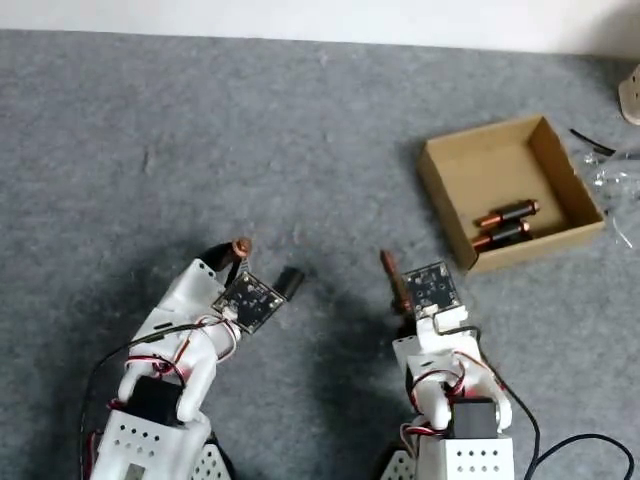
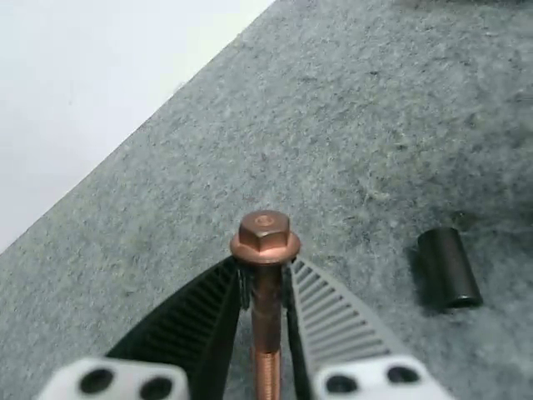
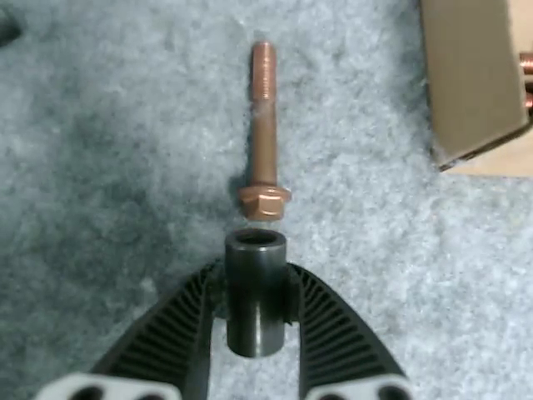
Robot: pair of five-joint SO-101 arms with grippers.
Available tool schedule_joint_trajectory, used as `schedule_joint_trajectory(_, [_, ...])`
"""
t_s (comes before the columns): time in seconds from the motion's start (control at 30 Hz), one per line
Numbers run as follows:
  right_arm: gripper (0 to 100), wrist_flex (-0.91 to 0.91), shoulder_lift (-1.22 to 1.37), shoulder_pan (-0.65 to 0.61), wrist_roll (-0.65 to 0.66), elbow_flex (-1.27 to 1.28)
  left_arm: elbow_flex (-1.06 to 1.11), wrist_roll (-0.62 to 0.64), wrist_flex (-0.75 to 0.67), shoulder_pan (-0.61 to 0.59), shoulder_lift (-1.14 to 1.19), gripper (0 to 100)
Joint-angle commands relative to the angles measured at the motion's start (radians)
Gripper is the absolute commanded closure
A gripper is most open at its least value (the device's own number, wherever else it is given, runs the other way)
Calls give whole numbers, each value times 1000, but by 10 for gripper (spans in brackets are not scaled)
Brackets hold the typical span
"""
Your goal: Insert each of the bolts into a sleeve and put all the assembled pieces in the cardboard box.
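**Grey mat, white border, clutter at the right edge**

The table is covered by a grey, felt-like mat (image 1: pixel 300 130), speckled and slightly fuzzy. Beyond its far edge a white strip (image 1: pixel 300 18) is seen, and the same meeting of grey and white is seen running slantwise in the left wrist view. At the right edge of the high view, a tangle of clear plastic (image 1: pixel 612 180) is laid on the mat, with a thin black piece (image 1: pixel 592 143) just beside it. Farther back, a beige rounded object (image 1: pixel 632 95) is cut off by the edge.

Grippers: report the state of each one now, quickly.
Left gripper: closed on a copper bolt.
Right gripper: closed on a black sleeve.
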Motion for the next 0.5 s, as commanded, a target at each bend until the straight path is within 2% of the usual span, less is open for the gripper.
schedule_joint_trajectory(0.0, [989, -125, -13, -56, 17, 142, 24, 8, 2, -12, -21, 993])
schedule_joint_trajectory(0.17, [989, -490, -13, -119, 14, 142, 24, 8, 3, -12, -21, 993])
schedule_joint_trajectory(0.3, [992, -769, -12, -246, 14, 142, 24, 8, 3, -12, -21, 993])
schedule_joint_trajectory(0.37, [993, -832, -7, -315, 14, 142, 24, 8, 3, -12, -21, 993])
schedule_joint_trajectory(0.47, [993, -835, -4, -375, 14, 142, 24, 8, 3, -12, -22, 993])
